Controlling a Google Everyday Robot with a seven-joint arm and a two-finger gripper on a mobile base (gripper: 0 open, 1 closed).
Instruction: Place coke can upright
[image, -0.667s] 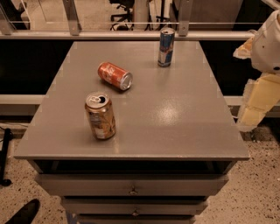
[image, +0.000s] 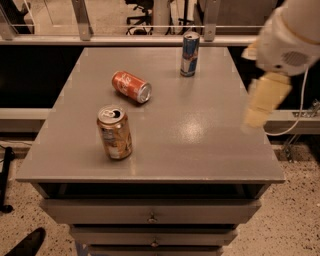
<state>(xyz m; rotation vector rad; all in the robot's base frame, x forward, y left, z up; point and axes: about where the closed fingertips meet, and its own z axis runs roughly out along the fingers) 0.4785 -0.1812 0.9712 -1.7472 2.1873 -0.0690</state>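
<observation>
Camera view gives me the coke can (image: 131, 86) on its side, well apart from my gripper (image: 260, 107) at the other edge of the table (image: 200, 150); spread or pressed together, I cannot tell.

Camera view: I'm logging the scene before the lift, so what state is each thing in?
coke can: lying on its side on the table.
orange-brown can: upright, near left.
blue-and-silver can: upright, near the far edge.
pincer: above the table's right edge, apart from every can.
top drawer: shut.
</observation>
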